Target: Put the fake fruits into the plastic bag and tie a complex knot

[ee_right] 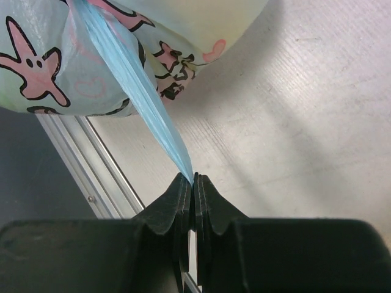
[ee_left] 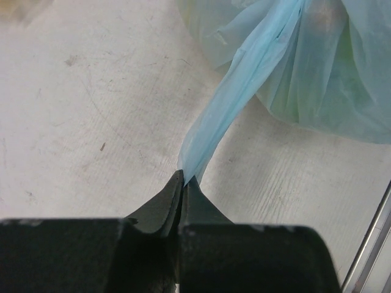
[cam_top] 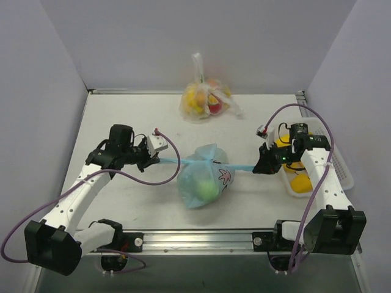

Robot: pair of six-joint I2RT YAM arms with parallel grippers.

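White tabletop (cam_top: 122, 116) carries the plastic bag (cam_top: 201, 180) at its middle, a green fruit (cam_top: 209, 190) showing through the film. You have its handles pulled taut in opposite directions. The left gripper (ee_left: 183, 178) is clamped on one handle strip (ee_left: 238, 91) and the right gripper (ee_right: 194, 178) on the opposite strip (ee_right: 140, 91), likely to cinch the knot (cam_top: 205, 160). Yellow fruits (cam_top: 299, 183) sit in the tray (cam_top: 347, 174) to the right, apart from the bag.

One plastic bag (cam_top: 194, 176), one green fruit (cam_top: 209, 190), one clear bag (cam_top: 204, 101), one white tray (cam_top: 346, 174)
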